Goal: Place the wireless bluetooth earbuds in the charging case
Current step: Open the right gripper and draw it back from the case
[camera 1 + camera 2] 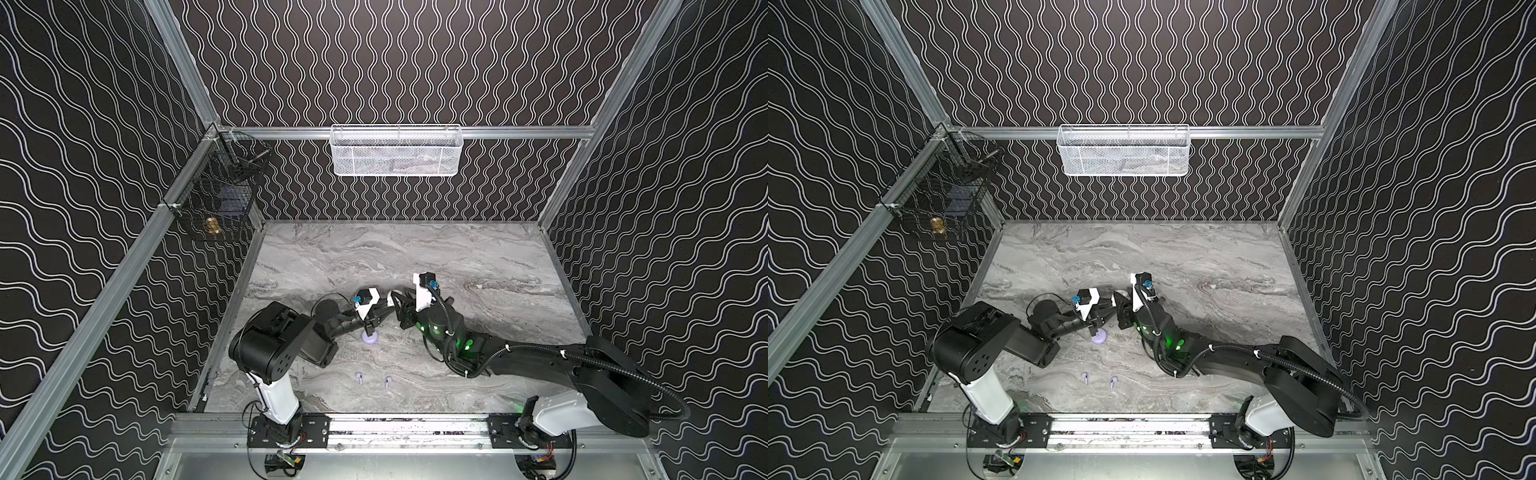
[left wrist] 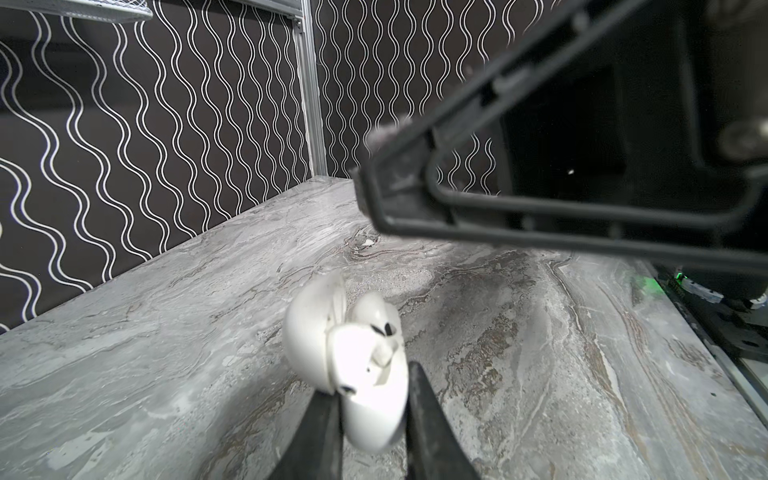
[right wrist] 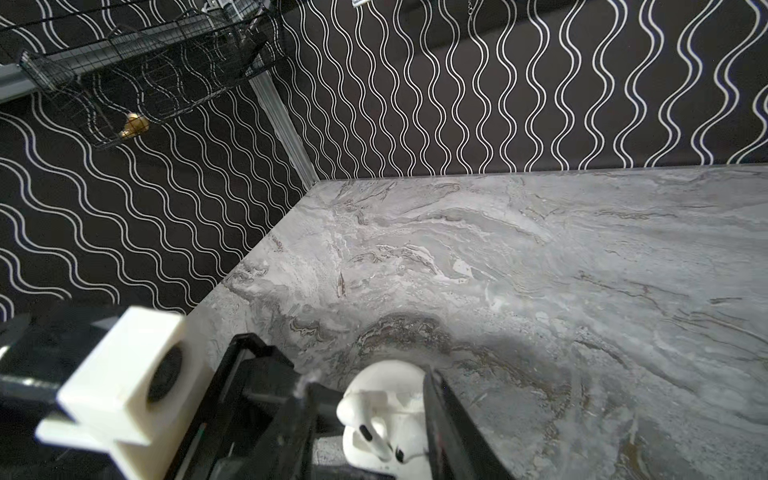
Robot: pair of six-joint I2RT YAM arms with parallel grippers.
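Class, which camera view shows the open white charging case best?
The left wrist view: the white charging case appears close and almost whole, lid open, earbuds inside. The right wrist view crops it at the frame's edge. In both top views it is barely discernible.

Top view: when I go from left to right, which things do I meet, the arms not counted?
black wire basket → first lavender earbud → second lavender earbud. The lavender case and the white mesh basket overlap these, so I leave them out.
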